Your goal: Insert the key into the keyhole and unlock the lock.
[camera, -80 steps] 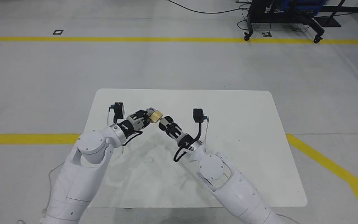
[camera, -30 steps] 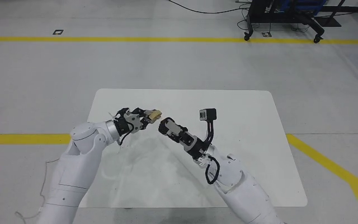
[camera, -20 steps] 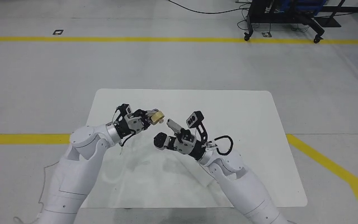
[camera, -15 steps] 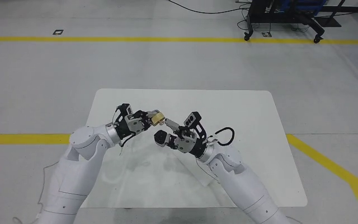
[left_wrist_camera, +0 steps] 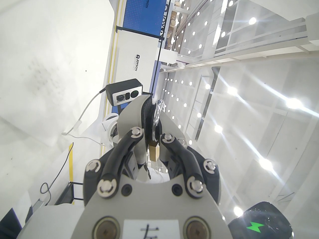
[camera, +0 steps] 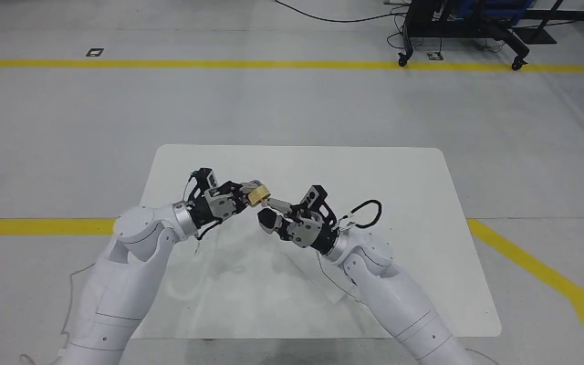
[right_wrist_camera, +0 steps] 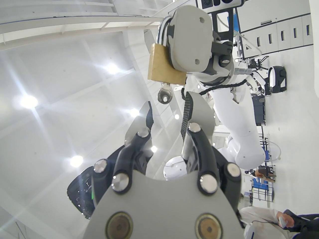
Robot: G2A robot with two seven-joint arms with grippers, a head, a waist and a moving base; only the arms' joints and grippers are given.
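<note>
A brass padlock (camera: 257, 192) hangs above the white table (camera: 411, 237), with my left gripper (camera: 246, 193) shut on it. In the right wrist view the padlock (right_wrist_camera: 160, 65) sits under the left gripper's grey pad, and a silver key (right_wrist_camera: 164, 96) sticks out of its lower end. My right gripper (right_wrist_camera: 168, 105) is open just short of the key head, one finger on each side and neither touching it. From above, the right gripper (camera: 272, 212) is right beside the lock. In the left wrist view the left gripper (left_wrist_camera: 152, 105) pinches the silver shackle.
Both arms meet over the table's left-middle part. A black wheeled cart (camera: 465, 27) stands on the floor far back right. Yellow lines (camera: 182, 64) cross the floor beyond and beside the table.
My right gripper backed off the lock, rolled its wrist over while dipping lower, then came back up close to the key. The left arm kept hold of the padlock, shifting only slightly.
</note>
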